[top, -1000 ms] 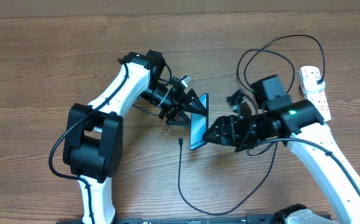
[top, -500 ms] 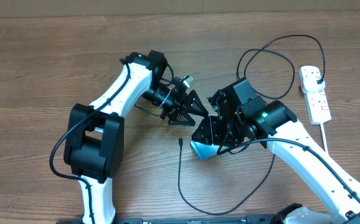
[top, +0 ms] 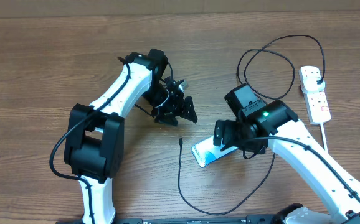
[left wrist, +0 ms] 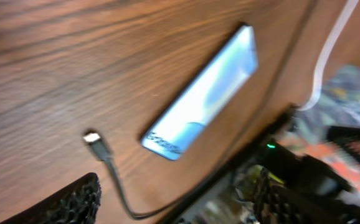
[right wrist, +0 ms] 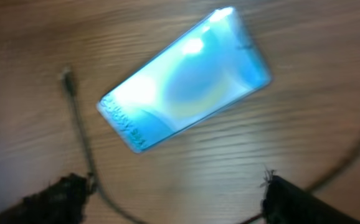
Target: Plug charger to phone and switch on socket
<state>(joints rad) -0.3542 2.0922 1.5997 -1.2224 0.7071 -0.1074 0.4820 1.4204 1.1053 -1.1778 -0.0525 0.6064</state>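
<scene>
Phone [top: 208, 152] lies flat, screen up, on bench [top: 37, 62]. Charger [top: 179, 177] tip lies near it, unplugged. Left gripper [left wrist: 175, 186] and right gripper [right wrist: 172, 183] are spread, empty. Socket [top: 314, 94] untouched, well apart. 2 steps outstanding.

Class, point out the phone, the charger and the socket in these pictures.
phone [right wrist: 186, 81], right wrist view, middle of its blue screen.
charger [top: 179, 168], overhead view, cable just below its connector tip.
socket [top: 315, 96], overhead view, middle of the white strip body.
</scene>
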